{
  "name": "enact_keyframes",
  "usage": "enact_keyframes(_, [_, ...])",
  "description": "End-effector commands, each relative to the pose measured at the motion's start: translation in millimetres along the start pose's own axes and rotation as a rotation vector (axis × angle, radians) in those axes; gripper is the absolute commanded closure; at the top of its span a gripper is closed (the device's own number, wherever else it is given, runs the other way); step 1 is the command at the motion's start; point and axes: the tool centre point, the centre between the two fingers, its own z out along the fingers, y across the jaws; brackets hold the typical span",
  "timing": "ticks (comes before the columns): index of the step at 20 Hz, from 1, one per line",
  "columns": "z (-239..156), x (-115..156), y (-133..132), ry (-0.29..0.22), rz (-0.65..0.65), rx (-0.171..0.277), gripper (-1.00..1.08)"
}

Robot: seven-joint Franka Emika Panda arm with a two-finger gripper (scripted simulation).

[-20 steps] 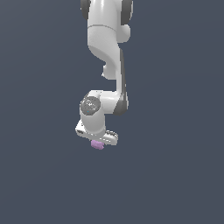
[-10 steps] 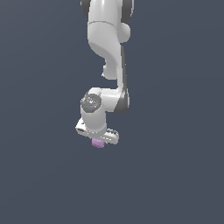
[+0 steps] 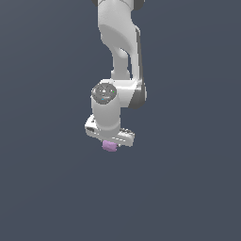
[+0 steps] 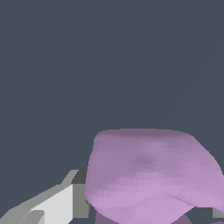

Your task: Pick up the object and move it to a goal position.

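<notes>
End effector (image 3: pixel 110 142) and its load, shown from outside and from the wrist. In the exterior view the white cross-bar of the end effector points downward, and the object (image 3: pixel 109 146), a small light-purple lump, projects just beneath its middle. The fingers themselves are hidden by the bar in this view. In the wrist view one pale grey finger (image 4: pixel 52 203) lies against one flank of the object (image 4: pixel 148 175); a sliver of grey at the opposite edge of the frame may be the second finger, though too little of it shows to be sure. The end effector is therefore judged to be clenched on the object, with the lump seated between the fingers.

Handling properties, as inferred. The object is much narrower than the cross-bar and roughly cubic, so it is probably light. Its faceted, evenly shaded surface shows no dent where the finger meets it, which suggests a stiff body. The rounded, bumpy edges give the fingers little flat area, so slipping or twisting in the grip is the main risk. The best hold is across two opposite flanks, near mid-height, where the sides are broadest, as appears to be the case here.

Surroundings. The arm (image 3: pixel 117 56) descends from the upper edge of the exterior view. The background is uniform dark grey-blue; no worktop edge and no goal marker can be made out.
</notes>
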Motion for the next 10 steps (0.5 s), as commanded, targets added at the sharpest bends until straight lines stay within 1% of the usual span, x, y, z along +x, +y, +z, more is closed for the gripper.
enact_keyframes(1, [-23,-7,-8,0.001,0.000,0.000,1.08])
enact_keyframes(10, [-124,-40,-40,0.002,0.000,-0.001,1.08])
